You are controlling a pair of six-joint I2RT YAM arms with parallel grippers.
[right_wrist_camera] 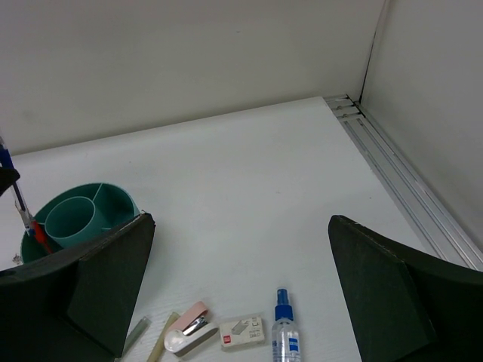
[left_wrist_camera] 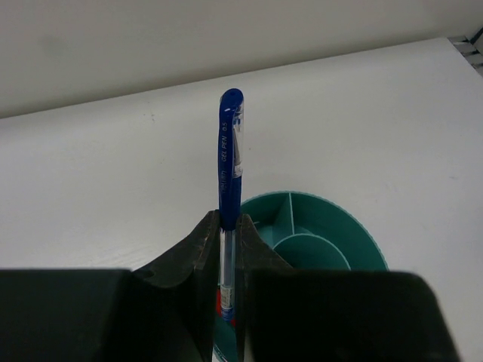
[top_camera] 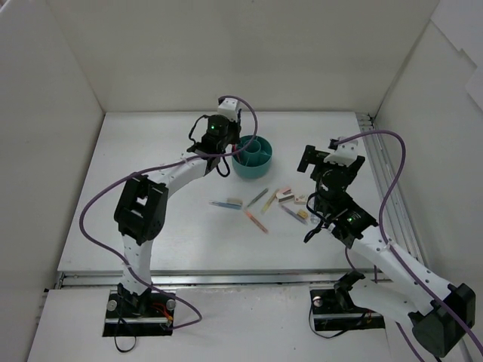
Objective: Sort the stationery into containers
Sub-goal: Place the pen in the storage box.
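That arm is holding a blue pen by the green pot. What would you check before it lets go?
1. Grip: the left gripper is shut on the blue pen, which stands upright. Ok.
2. Aim: in the right wrist view the pen's lower end sits inside the rim of the teal organizer, at its outer ring. Ok.
3. Room in that compartment: a red thing shows at the pen's lower end, and it could be another pen or part of this one. Cannot tell.
4. Other arm clear: the right gripper is open and well away from the organizer. Ok.
5. Organizer upright on the table. Ok.
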